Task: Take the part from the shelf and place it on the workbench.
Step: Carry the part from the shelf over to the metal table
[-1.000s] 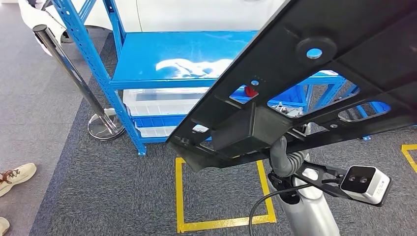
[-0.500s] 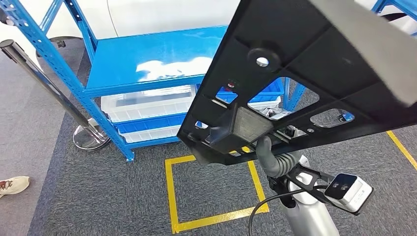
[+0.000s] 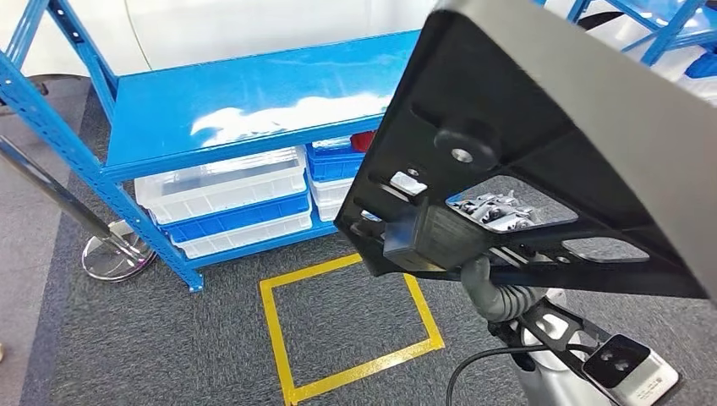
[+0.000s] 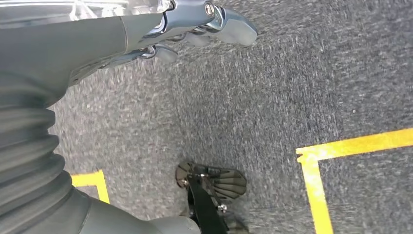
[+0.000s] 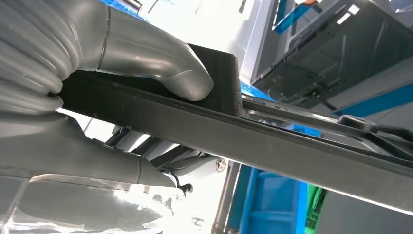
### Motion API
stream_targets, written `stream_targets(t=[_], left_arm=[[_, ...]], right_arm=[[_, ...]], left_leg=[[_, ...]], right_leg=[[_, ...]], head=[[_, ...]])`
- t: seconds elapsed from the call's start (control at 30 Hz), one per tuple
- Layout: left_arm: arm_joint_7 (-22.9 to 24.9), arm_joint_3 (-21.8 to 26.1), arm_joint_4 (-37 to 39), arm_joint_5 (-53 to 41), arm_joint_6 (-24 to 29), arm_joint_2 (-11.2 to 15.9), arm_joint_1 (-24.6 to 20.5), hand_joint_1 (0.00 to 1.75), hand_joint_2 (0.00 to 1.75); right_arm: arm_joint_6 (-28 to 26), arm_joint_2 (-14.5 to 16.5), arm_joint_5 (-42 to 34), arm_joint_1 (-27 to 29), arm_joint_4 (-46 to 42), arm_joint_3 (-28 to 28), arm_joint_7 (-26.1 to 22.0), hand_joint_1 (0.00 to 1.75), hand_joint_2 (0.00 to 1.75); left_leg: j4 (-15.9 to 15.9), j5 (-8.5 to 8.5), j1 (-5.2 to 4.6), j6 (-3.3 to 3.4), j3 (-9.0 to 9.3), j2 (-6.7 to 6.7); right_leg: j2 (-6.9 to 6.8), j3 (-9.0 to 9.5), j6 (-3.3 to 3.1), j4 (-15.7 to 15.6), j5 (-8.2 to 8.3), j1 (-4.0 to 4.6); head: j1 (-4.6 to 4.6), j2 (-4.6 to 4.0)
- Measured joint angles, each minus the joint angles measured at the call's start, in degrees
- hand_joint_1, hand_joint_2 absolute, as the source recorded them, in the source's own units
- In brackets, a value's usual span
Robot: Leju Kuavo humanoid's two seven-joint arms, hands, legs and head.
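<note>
The part (image 3: 541, 144) is a large flat black plastic panel with cut-outs and ribs, held up tilted in front of me and covering the right half of the head view. My right hand (image 3: 486, 288) grips its lower edge from beneath. In the right wrist view the thumb (image 5: 146, 53) presses on one face of the panel's edge (image 5: 272, 141) and the fingers lie under the other. My left hand (image 4: 146, 34) hangs over grey carpet, holding nothing, its fingers stretched out.
A blue steel shelf (image 3: 254, 101) stands ahead at the left, its top level bare, with clear bins (image 3: 220, 190) on the lower level. A yellow taped square (image 3: 347, 326) marks the carpet in front of it. A chrome post base (image 3: 114, 254) sits left of the shelf.
The whole picture has shifted, so the camera has moved: shelf and taped square sit further left. The panel stays in my right hand and stands more steeply, its grey face showing.
</note>
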Motion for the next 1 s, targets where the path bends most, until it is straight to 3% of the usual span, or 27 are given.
stream_targets(t=[0.07,0.1,0.13,0.17,0.23,0.3,0.37,0.43,0.5,0.57,0.6,0.63,0.67,0.73,0.8,0.87,0.9,0.93,1.0], left_arm=[[0.3,-0.4,0.0,0.0,-0.3,0.0,0.0,0.0,1.75],[0.4,-0.6,0.0,-0.1,-0.5,-0.1,0.0,0.0,1.75],[0.6,-0.8,0.0,-0.2,-0.5,-0.2,-0.1,0.0,1.75],[0.8,-0.9,0.0,-0.3,-0.6,-0.4,-0.2,0.0,1.75],[1.0,-1.2,0.0,-0.6,-0.7,-0.7,-0.3,0.0,1.75],[1.0,-1.7,0.0,-0.8,-0.9,-0.9,-0.3,0.0,1.75],[1.0,-2.1,0.0,-0.9,-1.2,-1.1,-0.4,0.0,1.75],[1.2,-2.3,0.0,-1.1,-1.3,-1.2,-0.5,0.0,1.75],[1.8,-2.5,0.0,-1.2,-1.2,-1.4,-0.5,0.0,1.75],[2.5,-2.6,0.0,-1.0,-0.8,-1.7,-0.3,0.0,1.75],[2.7,-2.7,0.0,-0.9,-0.7,-1.8,-0.2,0.0,1.75],[2.8,-2.7,0.0,-0.9,-0.6,-1.9,-0.2,0.0,1.75],[2.8,-2.7,0.0,-0.8,-0.6,-2.1,-0.1,0.0,1.75],[2.8,-2.8,0.0,-0.8,-0.8,-2.2,0.0,0.0,1.75],[2.6,-2.9,0.0,-0.8,-1.3,-2.4,0.0,0.0,1.75],[2.5,-3.1,0.0,-0.9,-1.9,-2.6,-0.1,0.0,1.75],[2.5,-3.3,0.0,-0.9,-2.1,-2.7,-0.1,0.0,1.75],[2.5,-3.4,0.0,-0.8,-2.2,-2.7,-0.1,0.0,1.75],[2.6,-3.5,0.0,-0.7,-2.3,-2.9,0.0,0.0,1.75]], right_arm=[[0.7,-0.1,-0.7,0.1,-0.1,0.1,0.1,1.75,1.75],[1.1,-0.2,-1.1,0.1,-0.1,0.2,0.4,1.75,1.75],[1.4,-0.2,-1.4,0.0,-0.3,0.3,0.7,1.75,1.75],[1.6,-0.2,-1.7,-0.1,-0.6,0.4,1.3,1.75,1.75],[2.3,-0.2,-2.8,-0.5,-1.2,0.5,2.4,1.75,1.75],[3.1,-0.2,-4.4,-0.8,-1.6,0.5,3.1,1.75,1.75],[3.8,-0.4,-5.7,-0.9,-1.6,0.4,3.4,1.75,1.75],[4.2,-0.6,-6.4,-1.2,-1.6,0.2,3.3,1.75,1.75],[5.1,-0.6,-7.4,-1.4,-1.5,0.2,3.2,1.75,1.75],[6.3,-0.6,-8.5,-1.5,-1.0,0.2,3.2,1.75,1.75],[6.8,-0.6,-8.9,-1.6,-0.7,0.2,3.2,1.75,1.75],[7.1,-0.6,-9.2,-1.8,-0.3,0.2,3.2,1.75,1.75],[7.2,-0.6,-9.4,-2.1,0.0,0.2,3.3,1.75,1.75],[7.5,-0.6,-9.5,-2.7,0.4,0.2,3.3,1.75,1.75],[7.8,-0.6,-9.6,-2.9,0.6,0.1,3.5,1.75,1.75],[7.9,-0.8,-9.9,-2.5,0.4,-0.3,3.6,1.75,1.75],[8.0,-1.0,-10.0,-2.2,0.3,-0.7,3.5,1.75,1.75],[8.1,-1.3,-10.2,-1.9,0.1,-1.0,3.3,1.75,1.75],[8.6,-1.8,-10.4,-1.6,-0.1,-1.5,3.0,1.75,1.75]], left_leg=[[0.0,-0.02,-0.06,0.03,-0.12,1.44],[0.1,-0.03,-0.07,0.01,-0.15,2.14],[0.1,-0.07,-0.07,-0.05,-0.13,2.8],[0.1,-0.13,-0.07,-0.16,-0.08,3.38],[0.3,-0.33,-0.3,-0.6,0.05,4.37],[0.3,-0.43,-0.57,-1.26,0.18,5.27],[0.2,-0.52,-0.54,-2.0,0.31,6.03],[2.2,-2.18,-0.33,-2.55,-0.36,4.36],[8.9,-6.09,-0.18,-2.79,-3.17,1.43],[16.3,-8.96,-0.17,-2.83,-6.52,0.34],[17.5,-8.8,-0.17,-2.77,-7.1,0.24],[16.2,-7.49,-0.17,-2.63,-6.56,0.11],[12.8,-5.35,-0.17,-2.42,-5.02,-0.32],[4.7,-1.83,-0.06,-1.9,-1.42,-3.0],[1.0,-0.97,-0.09,-1.51,0.12,-4.89],[0.7,-0.85,-0.18,-1.14,0.25,-4.11],[0.5,-0.66,-0.06,-0.85,0.29,-3.58],[0.3,-0.46,0.08,-0.55,0.37,-3.02],[-0.1,-0.23,0.21,-0.07,0.45,-1.72]], right_leg=[[-0.6,-2.95,0.35,6.4,-2.26,-0.32],[-0.77,-3.0,0.46,6.8,-1.89,-0.46],[-1.08,-1.8,0.49,4.8,-0.53,-0.56],[-1.77,0.45,0.44,0.8,1.4,-0.59],[-4.17,4.58,-0.09,-6.9,3.81,-0.26],[-5.12,5.73,-0.75,-9.6,4.17,0.18],[-3.89,5.53,-1.41,-9.8,4.6,0.17],[-2.75,5.58,-2.15,-10.4,5.1,-0.1],[-1.56,5.5,-2.63,-10.6,5.43,-0.2],[-0.16,5.28,-2.84,-10.5,5.57,-0.02],[0.63,5.21,-2.88,-10.4,5.6,0.07],[1.45,5.17,-2.87,-10.3,5.61,0.13],[2.26,5.16,-2.81,-10.1,5.6,0.16],[3.61,4.97,-2.49,-9.7,5.57,0.19],[4.76,4.47,-1.79,-9.5,5.75,0.07],[5.92,4.08,-0.94,-9.7,6.1,-0.06],[5.97,4.0,-0.68,-9.6,6.14,-0.11],[5.18,3.82,-0.5,-9.3,5.92,0.02],[2.0,2.07,-0.26,-5.7,3.64,0.09]], head=[[0.02,0.0],[0.03,0.0],[0.04,0.0],[0.04,0.0],[0.0,0.0],[-0.04,0.0],[-0.06,0.0],[-0.12,0.0],[-0.31,0.0],[-0.44,0.0],[-0.43,0.0],[-0.44,0.0],[-0.44,0.0],[-0.4,0.0],[-0.39,0.0],[-0.4,0.0],[-0.39,0.0],[-0.35,0.0],[-0.04,0.0]])
